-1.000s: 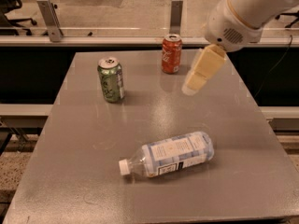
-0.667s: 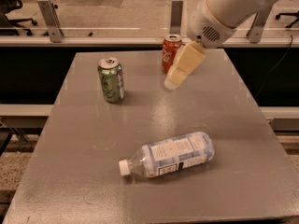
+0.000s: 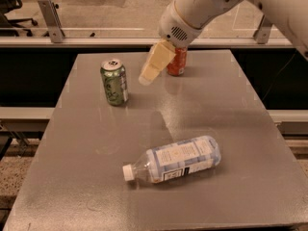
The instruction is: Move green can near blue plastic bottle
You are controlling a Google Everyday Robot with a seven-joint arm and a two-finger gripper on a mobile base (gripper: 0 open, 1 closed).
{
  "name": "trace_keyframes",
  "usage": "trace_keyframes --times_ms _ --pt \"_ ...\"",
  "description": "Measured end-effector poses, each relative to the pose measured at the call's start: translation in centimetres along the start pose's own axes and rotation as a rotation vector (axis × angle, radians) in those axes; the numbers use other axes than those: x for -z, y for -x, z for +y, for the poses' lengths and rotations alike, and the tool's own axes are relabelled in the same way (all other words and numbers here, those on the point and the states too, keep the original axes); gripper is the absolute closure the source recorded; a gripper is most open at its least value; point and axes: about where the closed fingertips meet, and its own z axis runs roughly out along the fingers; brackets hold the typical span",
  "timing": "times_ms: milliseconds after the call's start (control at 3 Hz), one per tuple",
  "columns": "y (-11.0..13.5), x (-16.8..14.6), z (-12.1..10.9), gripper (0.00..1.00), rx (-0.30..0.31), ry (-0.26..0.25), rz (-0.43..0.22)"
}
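Observation:
The green can (image 3: 114,82) stands upright at the back left of the grey table (image 3: 86,143). The blue plastic bottle (image 3: 175,159) lies on its side in the front middle, its white cap pointing left. My gripper (image 3: 146,78) hangs above the table just right of the green can, apart from it, with its cream-coloured fingers (image 3: 156,61) pointing down-left. The white arm comes in from the upper right. Nothing is held.
A red cola can (image 3: 176,61) stands at the back of the table, partly hidden behind the gripper. A rail and glass partition (image 3: 96,32) run behind the table. The table's edges drop off on the left, right and front.
My gripper has moved left across the back of the table, from right of the red can to close beside the green can. The cans and the bottle have not moved.

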Motion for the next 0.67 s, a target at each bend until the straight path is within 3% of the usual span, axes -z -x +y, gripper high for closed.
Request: trace_keyframes --times_ms 667 --pt "2.9 -5.3 -0.3 0.0 0.02 0.069 -0.012"
